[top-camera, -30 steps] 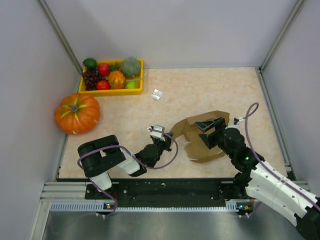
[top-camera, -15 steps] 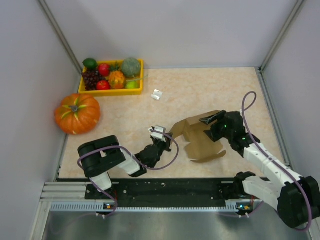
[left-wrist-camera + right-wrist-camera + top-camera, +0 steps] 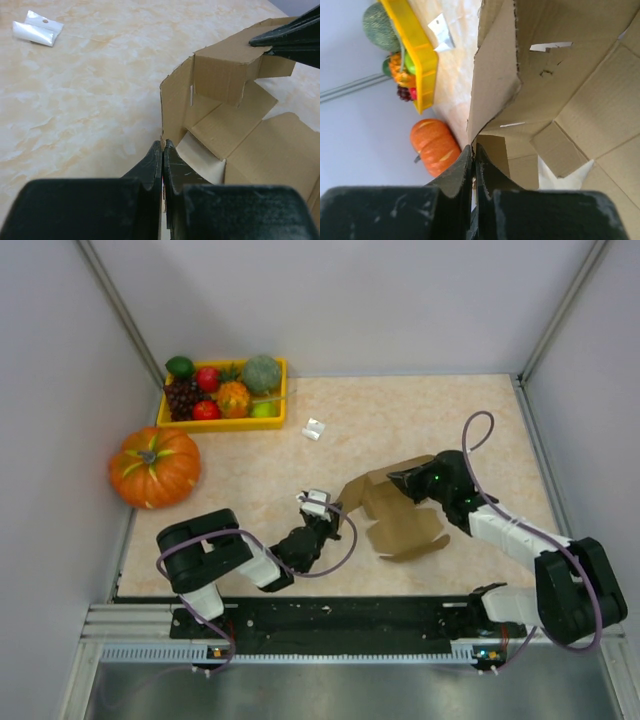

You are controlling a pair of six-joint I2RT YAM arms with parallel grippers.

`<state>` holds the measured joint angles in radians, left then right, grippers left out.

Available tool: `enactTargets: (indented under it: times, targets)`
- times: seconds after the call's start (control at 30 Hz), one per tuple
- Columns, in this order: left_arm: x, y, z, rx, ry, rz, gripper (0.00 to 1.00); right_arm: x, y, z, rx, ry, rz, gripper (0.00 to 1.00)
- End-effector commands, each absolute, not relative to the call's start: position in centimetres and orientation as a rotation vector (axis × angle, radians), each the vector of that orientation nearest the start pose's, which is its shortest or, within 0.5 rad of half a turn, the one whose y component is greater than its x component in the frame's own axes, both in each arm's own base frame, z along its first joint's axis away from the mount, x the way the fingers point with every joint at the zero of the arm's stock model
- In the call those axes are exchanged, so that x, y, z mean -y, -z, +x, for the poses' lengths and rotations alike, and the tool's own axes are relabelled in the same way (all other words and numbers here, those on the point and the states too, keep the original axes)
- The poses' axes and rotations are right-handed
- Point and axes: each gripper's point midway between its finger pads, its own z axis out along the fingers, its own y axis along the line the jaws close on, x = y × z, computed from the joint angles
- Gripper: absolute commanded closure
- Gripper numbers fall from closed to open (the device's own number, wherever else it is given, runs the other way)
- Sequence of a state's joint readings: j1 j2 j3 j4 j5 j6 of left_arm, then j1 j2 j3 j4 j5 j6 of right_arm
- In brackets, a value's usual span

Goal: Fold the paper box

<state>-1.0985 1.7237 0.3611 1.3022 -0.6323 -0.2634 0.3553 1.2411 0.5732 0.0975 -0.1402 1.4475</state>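
The paper box (image 3: 405, 530) is a brown cardboard cut-out, partly raised, lying right of the table's middle. My left gripper (image 3: 336, 511) is shut on the lower corner of its upright left wall; in the left wrist view the jaws (image 3: 163, 145) pinch that wall's edge, with the box (image 3: 225, 75) open beyond. My right gripper (image 3: 400, 480) is shut on the far flap, holding it lifted over the box. The right wrist view shows the jaws (image 3: 473, 147) closed on a flap's edge of the box (image 3: 560, 80). A right fingertip (image 3: 285, 37) lies on the flap's top.
A yellow tray (image 3: 220, 424) of toy fruit stands at the back left, with an orange pumpkin (image 3: 155, 466) in front of it at the left wall. A small white packet (image 3: 314, 429) lies behind the box. Grey walls enclose the table on three sides.
My right gripper swung down and toward the back from the box's near right side to its far flap and shut on it. The flap now stands raised. The left gripper kept its grip.
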Motion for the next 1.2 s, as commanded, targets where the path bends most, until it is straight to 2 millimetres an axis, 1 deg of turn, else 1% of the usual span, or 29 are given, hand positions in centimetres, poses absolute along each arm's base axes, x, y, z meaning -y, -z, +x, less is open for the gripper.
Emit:
enactTargets:
  times: [0.0,0.03,0.1,0.13,0.17,0.2,0.23,0.33,0.4,0.43,0.47,0.5,0.53,0.6,0.63,0.67,0.7,0.73,0.8,0.83,0.87,0.9,0.93,1.0,1.03,1.07,1.13,1.17]
  targets:
    - [30.1,-14.4,28.1,-1.512,0.617,0.067,1.0,-21.3,-17.3,34.5,-1.921,-1.337,1.121,1.0]
    - [29.2,-14.6,28.9,-1.508,0.59,0.058,1.0,-21.7,-17.4,34.5,-1.912,-1.355,1.134,1.0]
    - [28.7,-15.2,29.6,-1.503,0.593,0.055,1.0,-21.7,-17.8,35.0,-1.863,-1.361,1.146,1.0]
    - [27.7,-15.3,30.6,-1.504,0.58,0.031,1.0,-22.0,-18.2,35.2,-1.841,-1.38,1.144,1.0]
    - [27.3,-15.5,31.0,-1.502,0.578,0.024,1.0,-22.2,-18.6,35.4,-1.829,-1.387,1.133,1.0]
    - [27.4,-15.7,31.2,-1.498,0.593,0.04,1.0,-22.2,-18.3,35.6,-1.825,-1.381,1.142,1.0]
    - [26.9,-15.8,31.8,-1.494,0.568,0.041,1.0,-22.4,-18.8,35.9,-1.801,-1.402,1.125,1.0]
    - [27.2,-16.1,32.4,-1.486,0.529,0.079,1.0,-22.3,-17.7,36.1,-1.789,-1.4,1.13,1.0]
    - [28.0,-16.1,32.7,-1.493,0.546,0.093,1.0,-22.1,-17.3,35.8,-1.763,-1.41,1.074,1.0]
    - [28.6,-16.1,32.6,-1.499,0.583,0.091,1.0,-22.0,-17.1,35.8,-1.748,-1.403,1.052,1.0]
    - [29.1,-15.9,32.6,-1.506,0.602,0.084,1.0,-21.9,-16.5,35.3,-1.751,-1.389,1.04,1.0]
    - [29.5,-16.2,32.4,-1.495,0.64,0.06,1.0,-21.6,-15.9,35.2,-1.755,-1.359,1.028,1.0]
    - [30.2,-15.8,32.0,-1.498,0.652,0.064,1.0,-21.4,-15.4,35.1,-1.761,-1.348,1.032,1.0]
    - [31.1,-16.0,31.6,-1.483,0.668,0.051,1.0,-21.1,-14.2,34.6,-1.773,-1.337,1.05,1.0]
    - [32.1,-15.4,31.1,-1.499,0.679,0.069,1.0,-21.2,-13.8,34.5,-1.786,-1.337,1.048,1.0]
    - [32.9,-15.7,31.1,-1.495,0.693,0.063,1.0,-21.3,-13.2,34.1,-1.805,-1.339,1.049,1.0]
    - [33.4,-15.5,30.8,-1.502,0.715,0.054,1.0,-21.3,-13.1,34.0,-1.798,-1.353,1.061,1.0]
    - [34.1,-15.0,30.4,-1.507,0.736,0.055,1.0,-21.1,-12.4,33.5,-1.808,-1.346,1.075,1.0]
    - [34.8,-15.0,30.1,-1.499,0.766,0.046,1.0,-20.8,-12.2,33.3,-1.791,-1.347,1.097,1.0]
    - [35.4,-14.6,29.8,-1.509,0.769,0.059,1.0,-20.5,-11.8,33.0,-1.799,-1.333,1.103,1.0]
    - [35.9,-14.6,29.7,-1.51,0.77,0.063,1.0,-20.3,-12.0,32.8,-1.791,-1.329,1.101,1.0]
    - [36.2,-14.6,29.6,-1.514,0.772,0.072,1.0,-20.2,-11.7,32.6,-1.806,-1.309,1.095,1.0]
    - [36.8,-14.0,29.3,-1.527,0.772,0.088,1.0,-20.0,-11.3,32.3,-1.814,-1.299,1.1,1.0]
    - [37.4,-14.0,29.0,-1.531,0.789,0.105,1.0,-19.8,-11.5,32.0,-1.802,-1.303,1.097,1.0]
    - [37.5,-14.0,28.9,-1.532,0.794,0.11,0.96,-19.6,-11.2,31.7,-1.804,-1.3,1.103,1.0]
    - [37.4,-13.4,28.6,-1.55,0.79,0.126,0.92,-19.5,-11.1,31.7,-1.805,-1.3,1.104,1.0]
    - [37.2,-13.6,28.3,-1.554,0.804,0.133,0.79,-19.5,-11.1,31.5,-1.807,-1.3,1.097,1.0]
    - [36.9,-13.3,28.0,-1.56,0.803,0.152,0.67,-19.5,-11.1,31.5,-1.805,-1.304,1.093,1.0]
